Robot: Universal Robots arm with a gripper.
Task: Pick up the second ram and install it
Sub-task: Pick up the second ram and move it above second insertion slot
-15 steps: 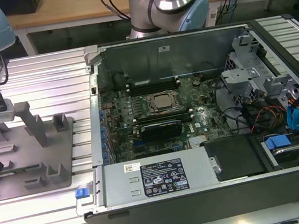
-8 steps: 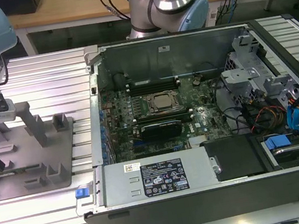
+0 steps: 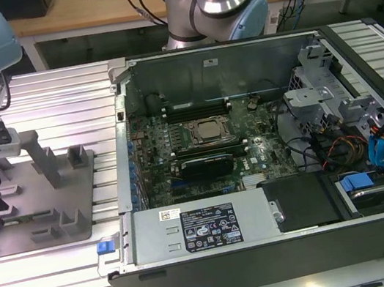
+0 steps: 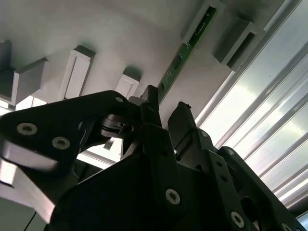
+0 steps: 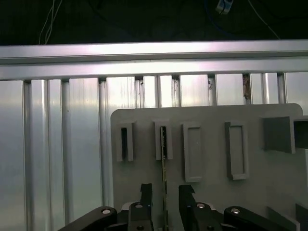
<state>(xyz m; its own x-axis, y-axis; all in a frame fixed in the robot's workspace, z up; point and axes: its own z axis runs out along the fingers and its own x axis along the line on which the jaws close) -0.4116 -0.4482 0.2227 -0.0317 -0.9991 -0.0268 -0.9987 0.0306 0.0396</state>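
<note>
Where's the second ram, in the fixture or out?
In. The second ram stands on edge in the grey fixture; the gripper straddles it open, a gap showing either side.

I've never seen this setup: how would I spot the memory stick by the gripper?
Find the grey fixture plate on the ribbed aluminium table. Among its raised blocks, the second ram is the thin board standing on edge, straddled by the open gripper. It alone is green; its neighbours are grey.
</note>
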